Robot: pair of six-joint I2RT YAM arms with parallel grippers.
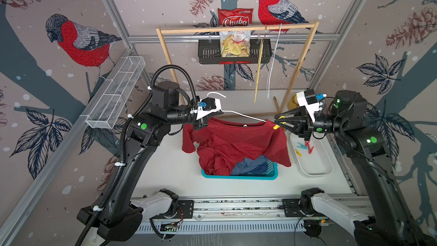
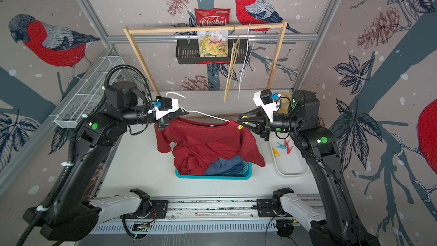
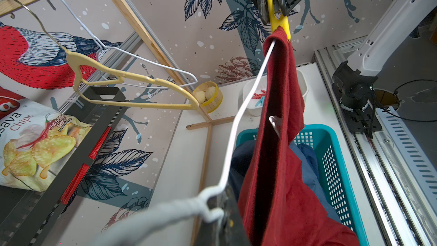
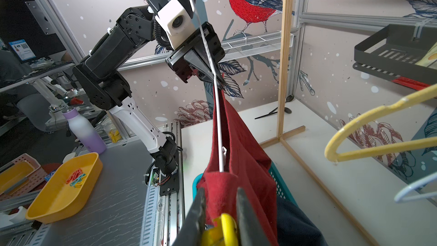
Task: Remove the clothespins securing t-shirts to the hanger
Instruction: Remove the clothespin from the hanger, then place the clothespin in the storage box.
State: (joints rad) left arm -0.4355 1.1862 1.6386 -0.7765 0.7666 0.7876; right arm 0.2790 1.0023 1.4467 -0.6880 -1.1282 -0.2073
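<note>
One yellow clothespin point(image 4: 222, 229) in right pincer point(image 4: 220, 194); left pincer point(image 4: 216, 79): one hanger point(image 4: 217, 124).

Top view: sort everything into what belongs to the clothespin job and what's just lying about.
Job: yellow clothespin, dark red t-shirt, white hanger, white tray holding loose clothespins.
Lying about: chips bag, black shelf, yellow hanger, mesh rack.

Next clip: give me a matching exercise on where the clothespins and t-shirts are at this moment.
1 clipped yellow clothespin
2 dark red t-shirt
3 blue t-shirt
4 red clothespins

A in the white tray
B lying in the teal basket
C draped on the white hanger
D between the fingers of the right gripper

Pairs: 1-D, 2-C, 3-B, 4-A
</note>
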